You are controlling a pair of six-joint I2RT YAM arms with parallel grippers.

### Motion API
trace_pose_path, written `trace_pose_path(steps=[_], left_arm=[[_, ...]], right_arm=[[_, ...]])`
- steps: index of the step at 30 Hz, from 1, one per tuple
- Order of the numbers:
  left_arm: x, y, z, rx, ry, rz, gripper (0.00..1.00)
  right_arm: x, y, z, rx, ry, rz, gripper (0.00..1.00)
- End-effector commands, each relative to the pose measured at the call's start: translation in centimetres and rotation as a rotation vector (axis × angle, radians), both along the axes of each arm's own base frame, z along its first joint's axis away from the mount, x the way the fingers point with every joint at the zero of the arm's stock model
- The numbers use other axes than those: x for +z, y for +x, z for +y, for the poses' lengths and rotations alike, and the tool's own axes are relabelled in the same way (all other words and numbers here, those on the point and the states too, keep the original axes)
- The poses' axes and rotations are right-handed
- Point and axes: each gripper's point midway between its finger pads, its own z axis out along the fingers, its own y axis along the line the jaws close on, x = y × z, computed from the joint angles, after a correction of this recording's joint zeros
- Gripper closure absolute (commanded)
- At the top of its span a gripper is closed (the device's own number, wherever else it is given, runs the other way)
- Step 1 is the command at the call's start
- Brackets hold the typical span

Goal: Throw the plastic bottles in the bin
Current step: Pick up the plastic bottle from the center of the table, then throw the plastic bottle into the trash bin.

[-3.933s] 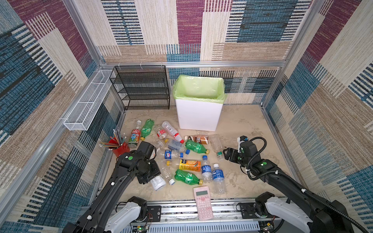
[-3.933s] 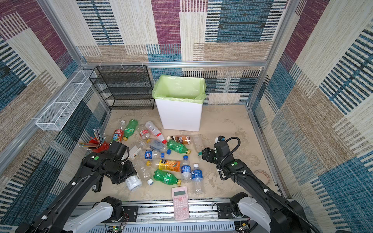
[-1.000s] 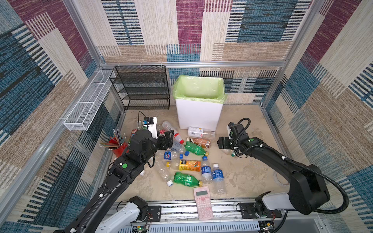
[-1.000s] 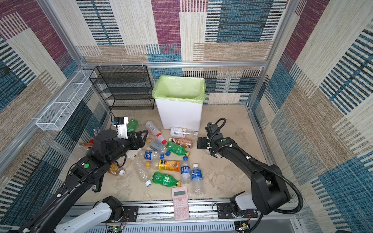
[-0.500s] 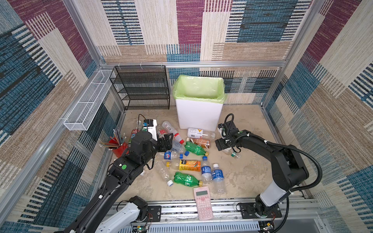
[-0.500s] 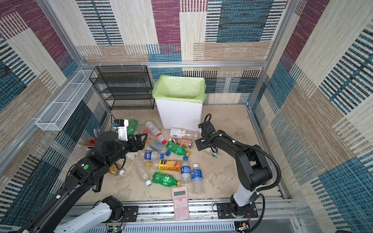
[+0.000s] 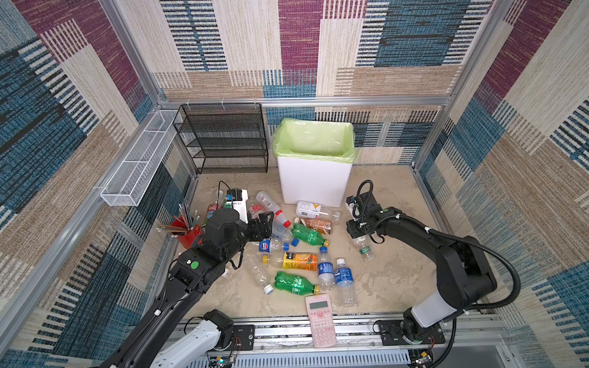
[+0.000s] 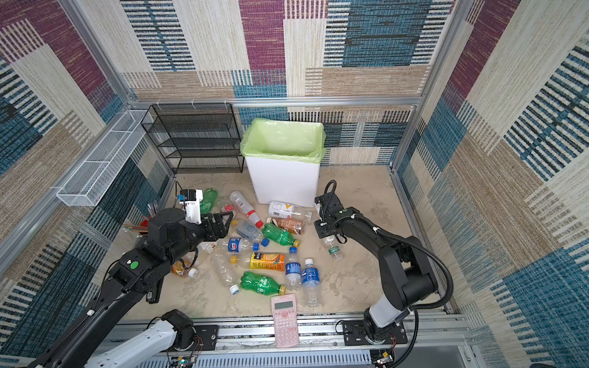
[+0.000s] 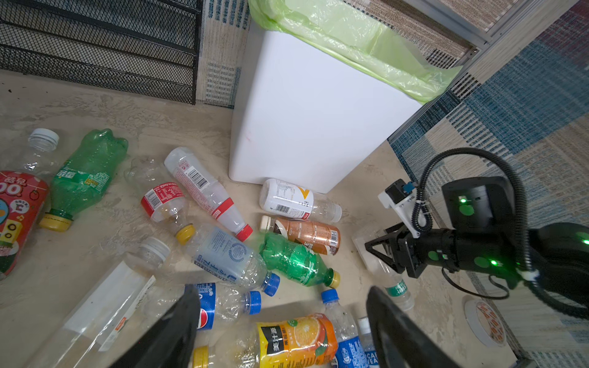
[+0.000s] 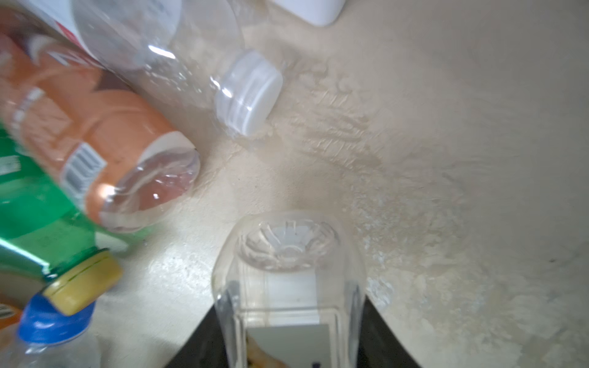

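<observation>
Barely begun, I judge: the bin (image 7: 314, 183), at 12 o'clock of the heap, shows only liner inside, and the bottles (image 7: 298, 261) litter the worktop (image 7: 392, 280). At the heap's 3 o'clock the right tool (image 7: 358, 236) is closing on a clear bottle (image 10: 288, 280), low by the worktop. The left tool (image 7: 265, 223), at 9 o'clock, hangs apart and empty.

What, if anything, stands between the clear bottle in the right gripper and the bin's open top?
Nothing visible does. The right gripper is closing on the clear bottle low beside the bin, whose top is open. A white-labelled bottle lies at the bin's foot, under any lifted path.
</observation>
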Motion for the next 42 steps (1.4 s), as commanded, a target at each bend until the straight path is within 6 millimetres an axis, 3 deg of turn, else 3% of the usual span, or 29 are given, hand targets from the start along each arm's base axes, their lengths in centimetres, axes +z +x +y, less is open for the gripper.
trace_pose_path(steps=[1, 5, 8, 11, 13, 15, 19, 23, 24, 26, 28, 31, 36, 38, 39, 40, 42], left_arm=[[-0.1, 0.1, -0.2, -0.011, 0.006, 0.004, 0.17], [0.1, 0.3, -0.6, -0.022, 0.001, 0.003, 0.17], [0.4, 0.4, -0.7, -0.022, -0.003, -0.005, 0.17], [0.8, 0.6, -0.9, -0.029, -0.016, -0.018, 0.17], [1.2, 0.6, -1.0, -0.033, -0.028, -0.026, 0.17], [1.2, 0.6, -1.2, -0.037, -0.040, -0.025, 0.17], [1.5, 0.3, -1.1, -0.037, -0.055, -0.029, 0.17], [2.1, 0.0, -0.8, -0.028, -0.057, -0.040, 0.17], [2.1, 0.0, -0.6, -0.021, -0.053, -0.040, 0.17], [2.3, -0.2, -0.2, -0.013, -0.046, -0.047, 0.17], [2.3, -0.4, 0.3, 0.002, -0.034, -0.052, 0.17], [2.0, -0.5, 0.7, 0.022, -0.032, -0.055, 0.17], [1.6, -0.2, 0.6, 0.021, -0.024, -0.049, 0.17], [1.2, 0.0, 0.3, 0.017, -0.024, -0.038, 0.17], [0.8, 0.1, 0.2, 0.014, -0.023, -0.026, 0.17], [0.4, 0.1, 0.2, 0.017, -0.021, -0.011, 0.17], [-0.7, 0.1, 0.2, 0.029, -0.020, 0.036, 0.17]], right_arm=[[4.1, 0.5, -0.1, -0.058, 0.069, -0.112, 0.75], [11.7, 0.7, 0.1, -0.082, 0.188, -0.293, 0.73], [20.4, 0.6, 0.4, -0.076, 0.327, -0.533, 0.69], [30.5, -0.6, 0.0, -0.054, 0.496, -0.876, 0.71], [36.2, -1.4, -0.4, -0.048, 0.588, -1.096, 0.72], [40.7, -0.9, -0.4, -0.045, 0.644, -1.248, 0.74], [46.6, 2.9, 1.6, 0.002, 0.692, -1.413, 0.73], [48.9, 9.9, 4.4, 0.027, 0.670, -1.429, 0.62], [49.0, 12.1, 5.2, 0.036, 0.670, -1.397, 0.49], [50.0, 14.2, 6.1, 0.037, 0.665, -1.360, 0.29], [52.2, 14.2, 6.3, 0.050, 0.661, -1.379, 0.01], [55.6, 13.3, 5.0, 0.036, 0.633, -1.439, 0.02], [58.2, 10.2, 3.0, 0.011, 0.608, -1.448, 0.00], [57.0, 9.3, 2.6, -0.002, 0.606, -1.388, 0.04], [55.5, 8.8, 2.5, -0.006, 0.607, -1.338, 0.08], [53.4, 8.3, 2.3, -0.014, 0.610, -1.285, 0.11], [47.2, 7.3, 1.8, -0.055, 0.615, -1.146, 0.15]])
